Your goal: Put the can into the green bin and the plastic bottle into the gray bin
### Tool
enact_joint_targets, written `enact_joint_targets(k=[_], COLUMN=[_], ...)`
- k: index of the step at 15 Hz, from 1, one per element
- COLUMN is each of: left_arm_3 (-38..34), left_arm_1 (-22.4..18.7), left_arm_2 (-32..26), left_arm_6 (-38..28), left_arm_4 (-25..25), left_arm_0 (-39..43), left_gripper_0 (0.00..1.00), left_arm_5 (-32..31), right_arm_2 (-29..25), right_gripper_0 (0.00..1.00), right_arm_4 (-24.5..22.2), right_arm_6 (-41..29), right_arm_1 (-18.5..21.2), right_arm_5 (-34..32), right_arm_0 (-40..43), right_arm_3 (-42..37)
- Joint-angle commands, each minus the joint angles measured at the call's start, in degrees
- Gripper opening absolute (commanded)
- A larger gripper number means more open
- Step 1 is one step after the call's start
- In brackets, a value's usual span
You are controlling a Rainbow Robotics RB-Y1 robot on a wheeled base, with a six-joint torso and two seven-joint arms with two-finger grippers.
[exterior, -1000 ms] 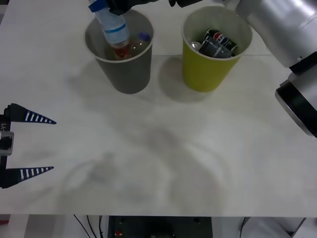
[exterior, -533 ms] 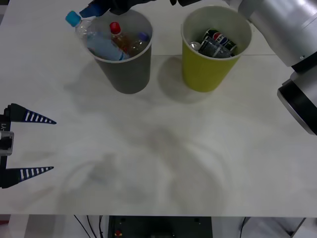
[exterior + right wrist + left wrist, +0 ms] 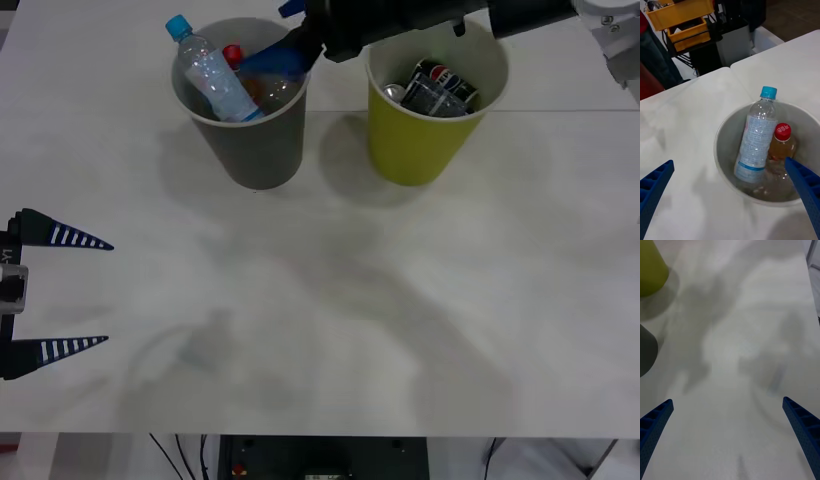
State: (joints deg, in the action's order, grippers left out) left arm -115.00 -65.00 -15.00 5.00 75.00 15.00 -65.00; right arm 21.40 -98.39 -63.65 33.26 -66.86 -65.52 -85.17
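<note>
Status: my right gripper (image 3: 290, 40) hangs over the far rim of the round, tapered dark gray bin (image 3: 250, 150), jaws spread wide and empty. In the right wrist view its blue ribbed fingers (image 3: 805, 187) stand well apart, one at each side of the bin mouth.

The clear plastic water bottle with light-blue cap and blue label band (image 3: 212, 78) is inside the gray bin, leaning against the wall toward 10 o'clock, its cap poking above the rim. Beside it, touching or nearly so, stands a red-capped bottle of orange drink (image 3: 780, 144).

The round, tapered yellow-green plastic bin (image 3: 425, 140) sits at 3 o'clock of the gray one, near but apart, on the white counter (image 3: 330, 300). It holds dark crushed cans (image 3: 435, 88).

My left gripper (image 3: 50, 290) is parked at the counter's 9 o'clock edge, jaws released, nothing between them.

Judgement: the bottle step looks complete, bottle let go and resting in the right bin; cans are already in the green one. Both placements appear done.

Next move: lift the right arm straight clear of the rim without clipping the protruding cap, then draw it away toward its own side.
</note>
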Motion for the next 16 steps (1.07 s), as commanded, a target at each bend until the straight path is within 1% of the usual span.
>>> enact_joint_targets(k=[1,4,5,6,9,10,13,16], left_arm_3=[0.0,0.0,0.0,0.0,0.0,0.0,0.0,0.0], left_arm_1=[0.0,0.0,0.0,0.0,0.0,0.0,0.0,0.0], left_arm_2=[0.0,0.0,0.0,0.0,0.0,0.0,0.0,0.0], left_arm_6=[0.0,0.0,0.0,0.0,0.0,0.0,0.0,0.0], left_arm_4=[0.0,0.0,0.0,0.0,0.0,0.0,0.0,0.0], left_arm_0=[0.0,0.0,0.0,0.0,0.0,0.0,0.0,0.0], left_gripper_0=[1.0,1.0,1.0,1.0,1.0,1.0,1.0,1.0], left_arm_5=[0.0,0.0,0.0,0.0,0.0,0.0,0.0,0.0], right_arm_2=[-5.14,-11.29,-12.7,-14.63,-19.29,-20.61,-27.64,-32.65], right_gripper_0=[1.0,1.0,1.0,1.0,1.0,1.0,1.0,1.0], right_arm_4=[1.44,3.64,4.52,6.63,11.37,12.08,14.01,15.86], right_arm_6=[0.63,3.27,6.08,9.25,19.62,22.34,30.78,36.93], right_arm_1=[4.01,8.58,9.72,10.95,13.15,13.33,13.5,13.5], right_arm_5=[-4.68,-8.64,-8.64,-8.73,-9.34,-10.57,-16.9,-20.33], right_arm_0=[8.21,18.76,21.83,25.35,34.75,36.78,43.28,49.17], right_arm_3=[-10.72,-21.35,-23.46,-24.78,-26.27,-26.27,-26.45,-26.54])
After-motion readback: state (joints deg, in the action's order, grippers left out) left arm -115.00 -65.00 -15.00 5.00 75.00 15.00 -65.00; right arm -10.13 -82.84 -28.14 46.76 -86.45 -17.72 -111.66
